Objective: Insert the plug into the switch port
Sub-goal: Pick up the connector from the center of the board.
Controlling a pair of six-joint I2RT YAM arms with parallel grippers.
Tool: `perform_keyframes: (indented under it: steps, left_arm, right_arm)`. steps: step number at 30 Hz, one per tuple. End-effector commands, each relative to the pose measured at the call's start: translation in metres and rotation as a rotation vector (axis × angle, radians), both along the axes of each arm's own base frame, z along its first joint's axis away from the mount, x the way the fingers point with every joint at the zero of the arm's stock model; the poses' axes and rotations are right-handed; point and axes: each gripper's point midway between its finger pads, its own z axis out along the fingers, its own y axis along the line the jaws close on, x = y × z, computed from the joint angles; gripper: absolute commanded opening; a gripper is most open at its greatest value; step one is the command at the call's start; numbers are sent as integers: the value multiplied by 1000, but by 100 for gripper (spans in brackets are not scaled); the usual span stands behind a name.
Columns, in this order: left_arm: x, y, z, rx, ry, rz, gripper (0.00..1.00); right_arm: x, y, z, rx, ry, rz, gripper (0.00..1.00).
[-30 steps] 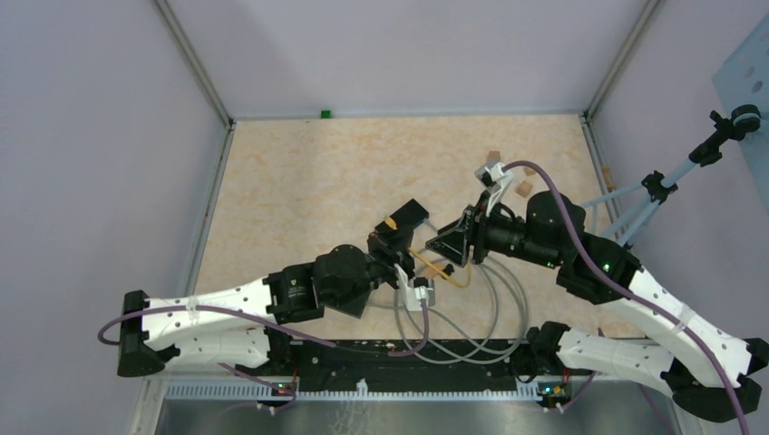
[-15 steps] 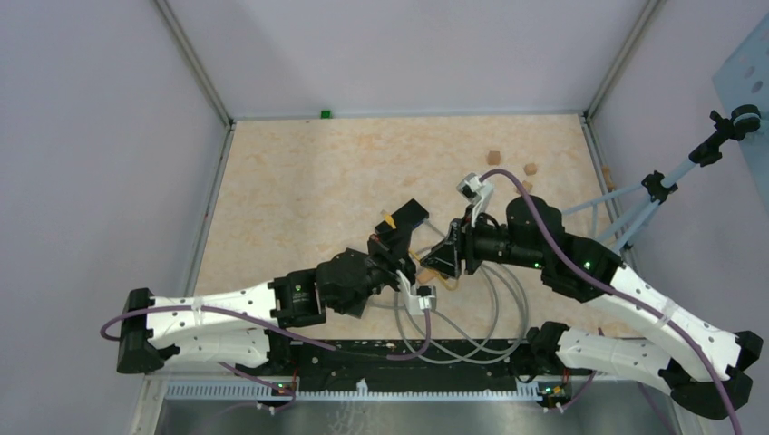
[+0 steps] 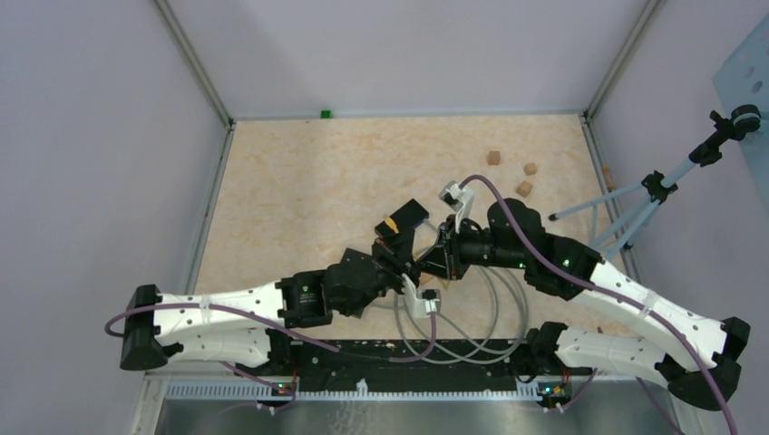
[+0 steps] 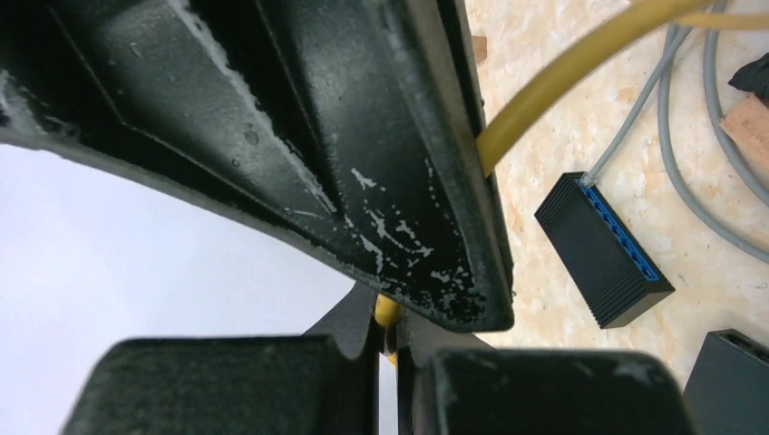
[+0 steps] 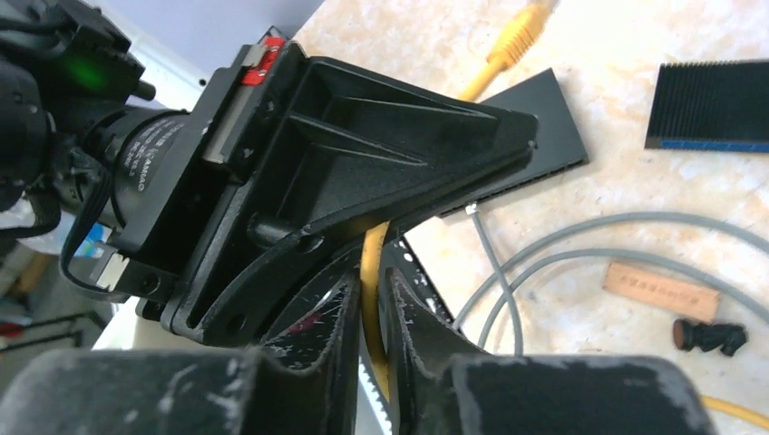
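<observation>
Pinching the yellow cable (image 4: 544, 91), the left hand (image 4: 388, 337) is pressed together on it; the right hand (image 5: 370, 304) nips the same cable, whose plug (image 5: 519, 34) hangs free beyond a black switch (image 5: 544, 127).

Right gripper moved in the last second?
Yes. The right gripper shifted left and nearer the front edge, away from the wooden blocks, toward the left gripper.

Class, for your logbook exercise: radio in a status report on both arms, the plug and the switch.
Left jaws shut on yellow cable. Right jaws flank same cable, grip unclear. Plug free, not in the switch. Grey cables loop beside the switch.
</observation>
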Motion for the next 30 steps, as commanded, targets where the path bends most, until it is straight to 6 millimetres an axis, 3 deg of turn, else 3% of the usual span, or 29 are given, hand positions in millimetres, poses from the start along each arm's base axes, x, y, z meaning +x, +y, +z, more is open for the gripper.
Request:
perform_keyframes:
  steps: [1, 4, 5, 6, 9, 14, 21, 25, 30]
  left_arm:
    - [-7, -7, 31, -137, 27, -26, 0]
    - [-16, -7, 51, -254, 83, -70, 2]
    - [-20, -5, 60, -301, 104, -90, 10]
    - [-24, -3, 68, -348, 124, -107, 26]
    - [-36, 8, 88, -469, 181, -157, 60]
    - [-57, 32, 117, -648, 295, -247, 86]
    - [-96, 59, 145, -839, 472, -438, 92]
    - [-107, 65, 150, -868, 515, -490, 92]
    - [-124, 69, 156, -870, 546, -580, 92]
  right_arm:
    - [6, 6, 12, 55, -75, 1, 4]
    - [9, -1, 16, 73, -122, -27, 0]
    - [10, -4, 18, 81, -143, -37, 0]
    - [11, -7, 22, 90, -166, -45, 0]
    - [12, -19, 36, 126, -235, -73, 0]
    - [11, -34, 54, 152, -349, -90, 0]
    - [0, -43, 81, 239, -604, -8, 0]
    - [-23, -44, 104, 327, -813, 118, 0]
    - [-54, -43, 111, 372, -923, 305, 0]
